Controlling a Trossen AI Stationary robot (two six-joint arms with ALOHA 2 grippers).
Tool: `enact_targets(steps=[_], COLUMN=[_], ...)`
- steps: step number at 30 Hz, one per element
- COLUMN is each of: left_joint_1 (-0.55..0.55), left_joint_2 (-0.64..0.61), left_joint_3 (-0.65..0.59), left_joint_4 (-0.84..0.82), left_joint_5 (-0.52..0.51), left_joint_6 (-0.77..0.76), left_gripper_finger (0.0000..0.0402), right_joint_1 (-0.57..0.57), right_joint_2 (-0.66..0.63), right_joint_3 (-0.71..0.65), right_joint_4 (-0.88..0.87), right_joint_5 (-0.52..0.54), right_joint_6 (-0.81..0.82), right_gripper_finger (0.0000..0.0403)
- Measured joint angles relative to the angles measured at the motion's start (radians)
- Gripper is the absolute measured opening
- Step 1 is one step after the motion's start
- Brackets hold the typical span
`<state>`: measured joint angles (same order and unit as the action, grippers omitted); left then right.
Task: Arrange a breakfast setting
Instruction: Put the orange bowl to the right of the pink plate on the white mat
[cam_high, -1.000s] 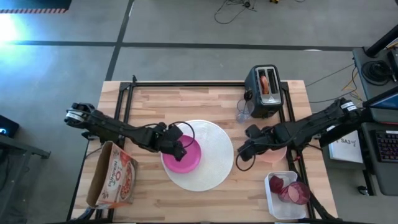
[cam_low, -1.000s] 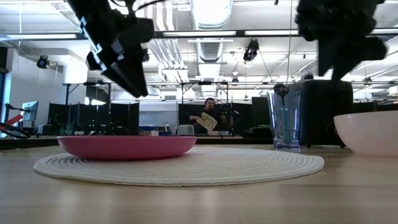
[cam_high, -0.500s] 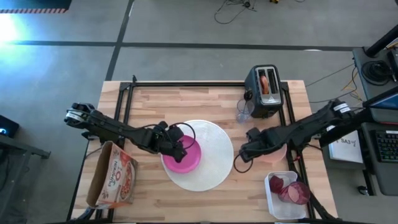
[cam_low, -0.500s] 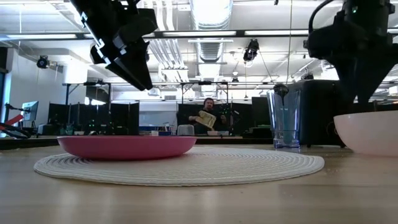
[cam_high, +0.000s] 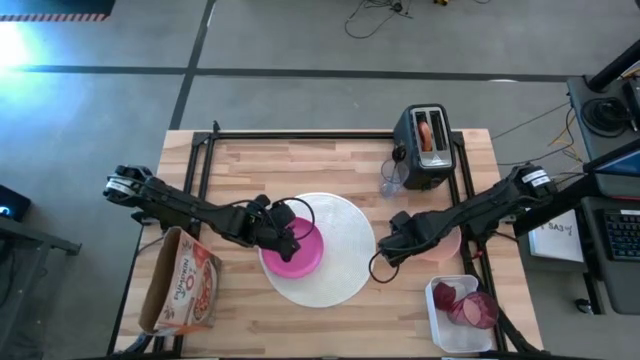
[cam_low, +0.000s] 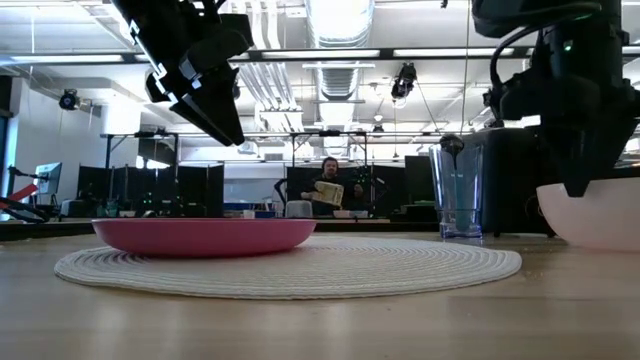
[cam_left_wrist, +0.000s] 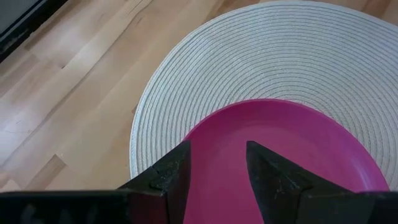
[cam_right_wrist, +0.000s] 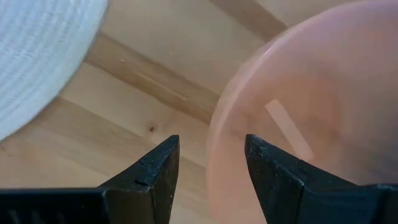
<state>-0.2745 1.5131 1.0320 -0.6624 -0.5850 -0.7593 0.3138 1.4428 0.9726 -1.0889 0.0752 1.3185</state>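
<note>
Bowl first: the translucent peach one sits on the bare wood, just past the edge of the white woven round, and its rim runs straight up between my right fingertips. My right gripper is parted to a middling gap, holding nothing, one finger over the inside of the wall and the other over the wood outside it. From the table-level camera that gripper hangs right at the near lip of the bowl; whether I touch it yet, I cannot tell.

I judge the bowl light and stiff, thin plastic by the way light passes through, with a smooth, slippery wall. The rim is the only place to take it: pinch the wall squarely, one finger each side, deep enough that the curve does not squirt out. A one-sided hold will let it tip, so I would lift gently and keep it level.

My left gripper hovers above the magenta plate, which lies flat on the woven round on the side nearer my left arm. Those fingers stand a little apart and empty, the near edge of the plate beneath them, clearly raised off it in the table-level view.
</note>
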Motion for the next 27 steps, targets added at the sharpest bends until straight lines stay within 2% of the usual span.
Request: enact_targets(steps=[5, 14, 18, 22, 27], left_joint_1=[0.000, 0.000, 0.000, 0.000, 0.001], left_joint_2=[0.000, 0.000, 0.000, 0.000, -0.001], left_joint_3=[0.000, 0.000, 0.000, 0.000, 0.000], left_joint_4=[-0.001, -0.003, -0.004, -0.004, -0.004], left_joint_5=[0.000, -0.001, -0.008, -0.009, -0.008], left_joint_6=[0.000, 0.011, 0.024, 0.044, 0.044], left_gripper_finger=[0.0137, 0.0137, 0.0137, 0.0137, 0.0137], right_joint_1=[0.000, 0.000, 0.000, 0.000, 0.000], right_joint_2=[0.024, 0.052, 0.044, 0.039, 0.038], right_joint_3=[0.000, 0.000, -0.001, 0.002, 0.052], right_joint_4=[0.003, 0.006, 0.010, 0.028, 0.080], right_joint_5=[-0.005, -0.033, -0.035, -0.085, -0.109], right_joint_6=[-0.048, -0.125, -0.131, -0.159, -0.237], right_gripper_finger=[0.0129, 0.0019, 0.0010, 0.0009, 0.0009])
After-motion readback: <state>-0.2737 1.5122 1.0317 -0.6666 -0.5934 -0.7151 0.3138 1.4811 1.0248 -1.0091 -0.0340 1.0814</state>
